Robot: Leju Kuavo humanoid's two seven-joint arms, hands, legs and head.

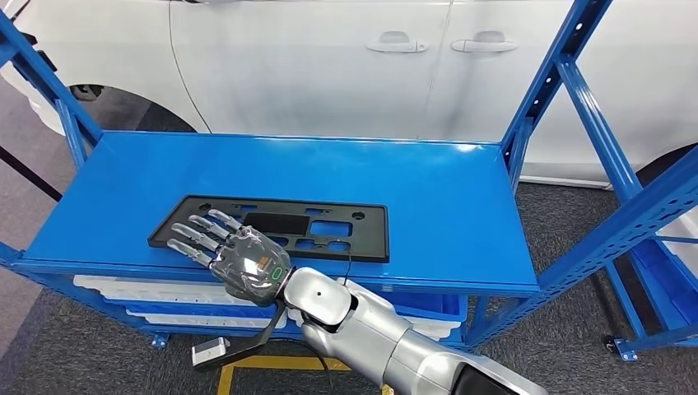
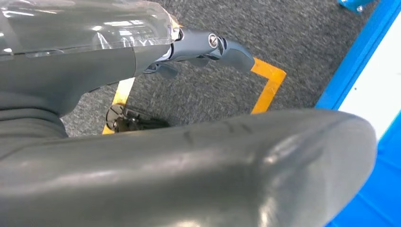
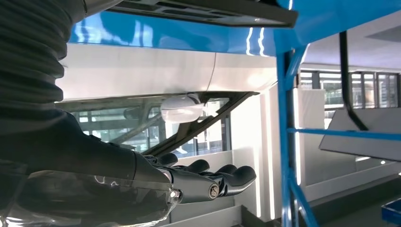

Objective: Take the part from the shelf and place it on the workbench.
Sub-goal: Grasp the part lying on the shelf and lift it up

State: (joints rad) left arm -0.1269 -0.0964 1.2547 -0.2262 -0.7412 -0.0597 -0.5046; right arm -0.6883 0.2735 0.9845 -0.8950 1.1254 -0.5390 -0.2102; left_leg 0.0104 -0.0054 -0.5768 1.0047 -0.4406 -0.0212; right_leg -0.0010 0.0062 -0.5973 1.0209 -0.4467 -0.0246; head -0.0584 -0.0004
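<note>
A: You can't see the part's [image 1: 272,227] near-left stretch, the right hand [image 1: 226,253] covers it.

B: Yep, and your left hand's [image 2: 208,47] fingers are mostly hidden behind the nearest one.

**Right wrist view: hand clear of the shelf**

Right hand [image 3: 189,182] extended, fingers [image 3: 236,176] straight and spread, holding nothing. Black part [image 3: 213,10] lies on the blue shelf [image 3: 179,35] at its edge. White car [image 3: 156,71] stands behind the shelf post [image 3: 285,137].

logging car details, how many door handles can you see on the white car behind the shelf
2: the left door handle and the right door handle sit side by side near the top of the head view. Others may be out of frame.
</note>
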